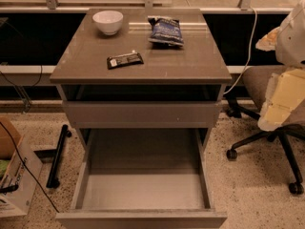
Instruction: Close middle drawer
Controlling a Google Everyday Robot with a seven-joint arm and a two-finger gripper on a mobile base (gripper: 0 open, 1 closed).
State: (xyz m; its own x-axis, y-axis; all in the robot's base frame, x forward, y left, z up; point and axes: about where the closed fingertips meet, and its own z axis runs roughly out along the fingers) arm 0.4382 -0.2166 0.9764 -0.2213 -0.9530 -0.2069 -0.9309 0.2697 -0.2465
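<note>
The middle drawer (143, 219) is pulled far out toward me from the grey-brown cabinet (140, 70). Its low flat front panel is at the bottom edge of the view, and its long pale grey inner box (143, 190) lies open and empty. Above it, a taller front panel (143, 113) sits near the cabinet face with a dark gap over it. My gripper (282, 99) shows as pale yellow-white parts at the right edge. It is higher than that upper panel, well right of the cabinet and apart from the drawer.
On the cabinet top are a white bowl (107, 21), a blue chip bag (165, 31) and a dark snack bar (125, 59). An office chair (259, 82) with wheeled legs stands to the right. A cardboard box (12, 175), a black bar (57, 154) and cables lie to the left.
</note>
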